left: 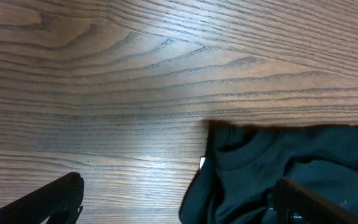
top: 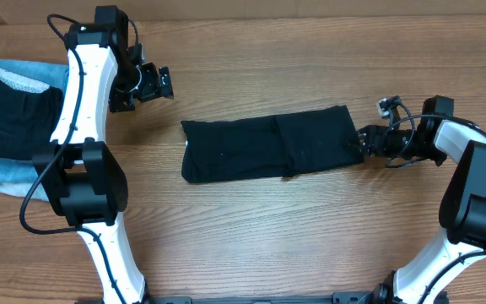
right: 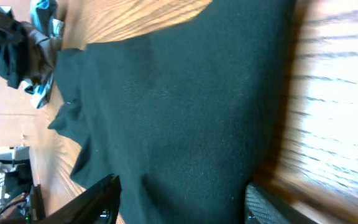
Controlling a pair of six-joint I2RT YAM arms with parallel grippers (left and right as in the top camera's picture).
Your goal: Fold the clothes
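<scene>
Your black short-sleeved T-shirt of soft thin fabric lies in the middle of the wood-grain laminate table, folded into a long, flat rectangle running left to right, with a shallow crease across it near the middle. Its edges are slightly wavy and its surface is matte. Your right gripper sits low at the strip's right end. In the right wrist view its dark fingers stand apart on either side of smooth, unbunched cloth, so read that claw as open around the hem rather than pinching it. Your left gripper is above the bare table, up and to the left of the shirt and well apart from it, with its claw spread wide and nothing between the fingers. Its camera shows the ribbed round neckline and a small white neck tag at the shirt's near edge. At the far left edge of the table rests a rumpled pile of light-blue denim and dark cloth.
</scene>
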